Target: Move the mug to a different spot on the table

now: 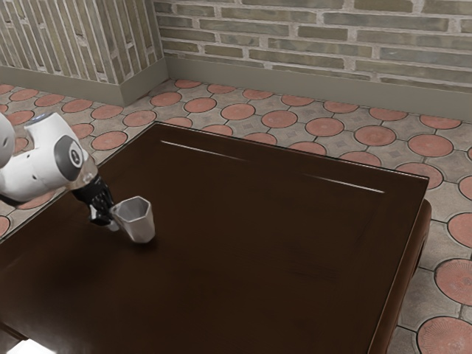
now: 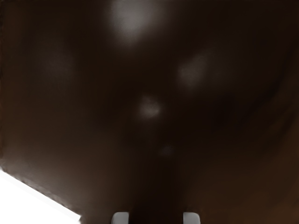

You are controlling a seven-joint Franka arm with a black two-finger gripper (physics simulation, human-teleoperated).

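— Where do we begin?

— With our pincer (image 1: 104, 215). It is black and sits at the end of the white arm (image 1: 44, 158). It angles down toward the exterior view's right, low over the dark brown table (image 1: 280, 243).

— Is it wide or narrow?

— We cannot tell. It sits right against the mug (image 1: 136, 219), on the mug's side toward the exterior view's left, and the two overlap there. We cannot make out whether it grips the mug or only touches it.

— What do we see of the mug itself?

— It is pale grey, with flat facets and an angular rim. Its mouth points up, so its long axis runs roughly upright, and the body narrows toward the base. A small pale piece sticks out low on the side next to the pincer. We cannot say whether that is the handle.

— And where is it?

— It is over the part of the table toward the exterior view's left, near that edge and well apart from the far and right edges. A dark shadow lies just under it. We cannot tell whether the base rests on the wood.

— What about the wrist view?

— We see glossy dark wood with blurred pale glints, and a white patch (image 2: 28, 203) past the table's edge.

— And farther out?

— There is a floor (image 1: 324, 127) of tiles with red rounds, then a brick wall (image 1: 310, 37).
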